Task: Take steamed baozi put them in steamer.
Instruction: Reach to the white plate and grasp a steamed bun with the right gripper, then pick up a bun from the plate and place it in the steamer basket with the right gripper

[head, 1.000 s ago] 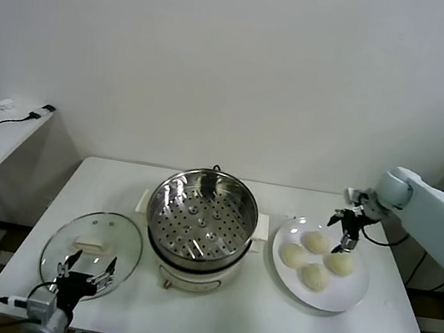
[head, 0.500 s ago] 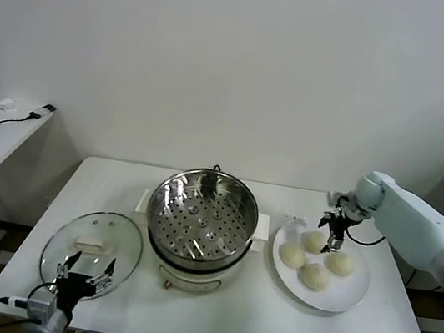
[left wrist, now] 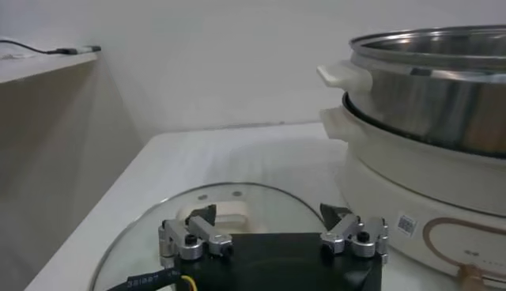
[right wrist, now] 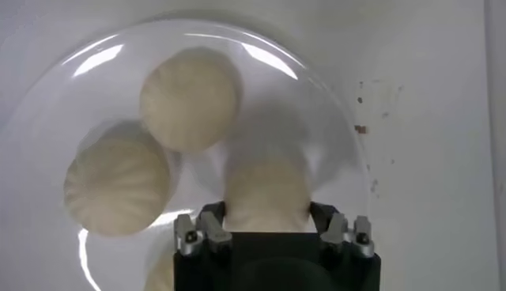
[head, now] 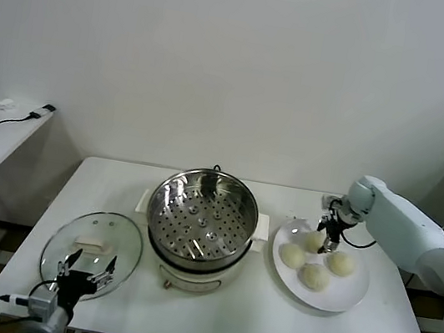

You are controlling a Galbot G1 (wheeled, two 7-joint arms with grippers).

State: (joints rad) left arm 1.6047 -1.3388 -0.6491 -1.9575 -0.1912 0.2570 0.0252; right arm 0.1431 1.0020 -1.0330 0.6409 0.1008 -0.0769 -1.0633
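Right gripper (head: 327,241) is held open over the white plate (head: 344,297), fingers (right wrist: 207,230) spread on either side of one steamed baozi (right wrist: 267,192), nothing gripped | four baozi are seated on the plate, right of the steamer (head: 201,221) | left gripper (head: 86,274) is parked open by the glass lid (head: 93,241).

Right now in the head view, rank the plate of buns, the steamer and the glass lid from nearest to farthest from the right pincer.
1. Plate: directly beneath the right pincer, which hangs over the buns.
2. Steamer: mid-table, toward the robot's left.
3. Glass lid: far left, by the left pincer.
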